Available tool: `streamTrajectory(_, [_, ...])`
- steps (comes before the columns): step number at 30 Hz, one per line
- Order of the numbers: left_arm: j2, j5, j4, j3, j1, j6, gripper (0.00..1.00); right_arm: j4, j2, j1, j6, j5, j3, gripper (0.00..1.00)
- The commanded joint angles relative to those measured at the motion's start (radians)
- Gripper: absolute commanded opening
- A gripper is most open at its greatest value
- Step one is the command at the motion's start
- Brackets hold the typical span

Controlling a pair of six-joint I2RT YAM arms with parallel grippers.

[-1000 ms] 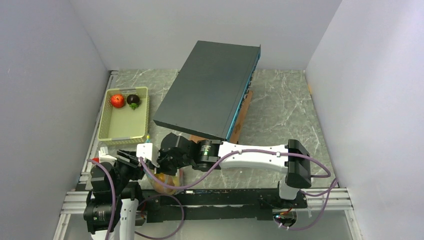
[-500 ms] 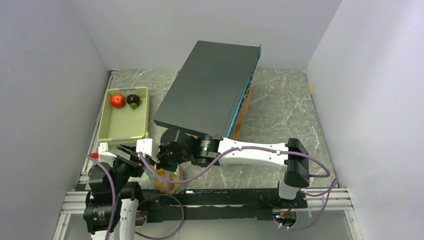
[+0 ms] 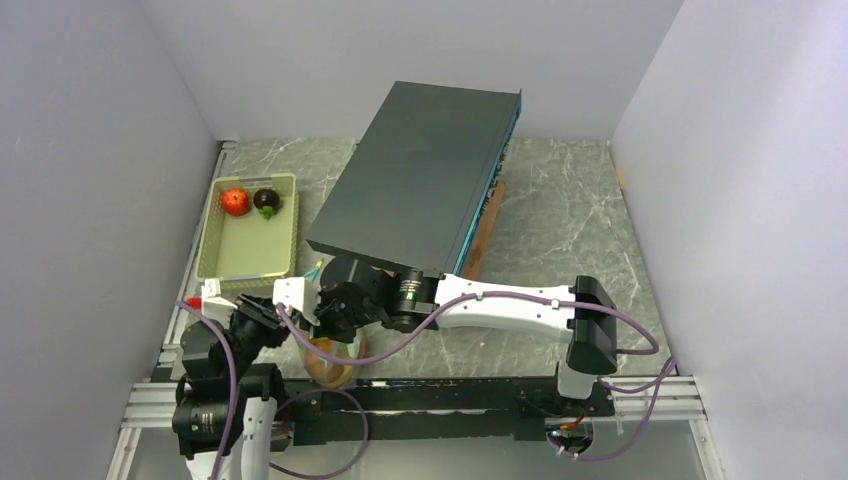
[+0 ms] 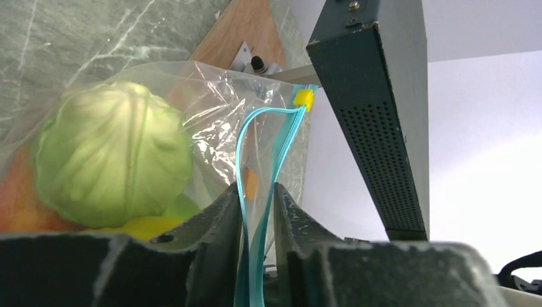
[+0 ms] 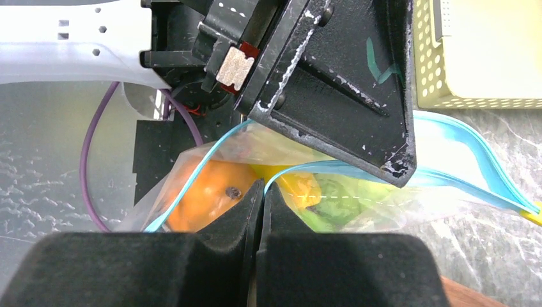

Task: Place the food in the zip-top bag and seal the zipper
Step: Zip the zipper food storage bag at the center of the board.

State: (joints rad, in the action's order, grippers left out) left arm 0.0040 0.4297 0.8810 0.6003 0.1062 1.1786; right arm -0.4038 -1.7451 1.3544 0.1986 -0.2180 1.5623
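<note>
Two pieces, a red apple (image 3: 234,201) and a dark purple one (image 3: 266,201), lie in the slotted basket (image 3: 215,262) at far left, outside the zip-top bag (image 3: 330,362). The bag sits at the near left edge holding the green cabbage ball (image 4: 112,153) and an orange piece (image 5: 208,192). Left gripper (image 4: 257,192) is still closing and right gripper (image 5: 261,188) is pinched tight on the teal zipper (image 4: 280,146). Judged step: sealing. The next move calls for sliding one pinch along the strip toward the yellow slider (image 4: 304,98) while the other anchors.
</note>
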Motion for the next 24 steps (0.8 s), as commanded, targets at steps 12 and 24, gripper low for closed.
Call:
streamTrajectory(12, [-0.112, 0.012, -0.030, -0.012, 0.004, -0.005, 0.00, -0.153, 0.063, 0.025, -0.622, 0.325, 0.100, 0.74])
streamTrajectory(24, [-0.079, -0.025, 0.048, 0.045, 0.004, 0.017, 0.00, -0.108, 0.173, 0.271, -0.892, 0.828, -0.063, 1.00])
